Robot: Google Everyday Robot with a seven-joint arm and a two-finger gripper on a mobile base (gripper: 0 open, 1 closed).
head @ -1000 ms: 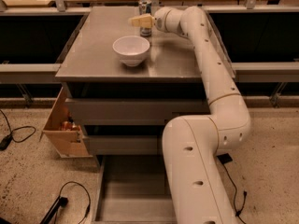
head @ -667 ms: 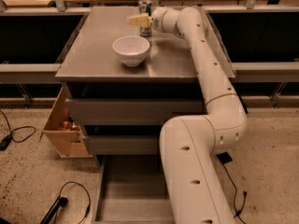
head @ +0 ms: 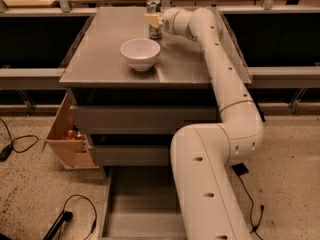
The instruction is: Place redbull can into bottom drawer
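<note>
One gripper was all I had, and it sat near the back edge of the grey cabinet's top, right at the redbull can; whether it was clamped on the can or only open around it, I could not tell. The can stood upright on the cabinet top, its silver lid showing above my gripper. A white bowl rested on the same top, in front of the can and apart from it. My arm ran from the can along the right side of the cabinet top, bent down past the cabinet's front and ended in a thick white segment low before it. Under the top, two grey drawers sat one above the other. At the cabinet's foot the bottom drawer stood pulled out, its flat grey floor showing, its right part hidden behind my arm. A tan wooden box stood just beside the cabinet's left side, and black cables lay on the floor left of the cabinet
</note>
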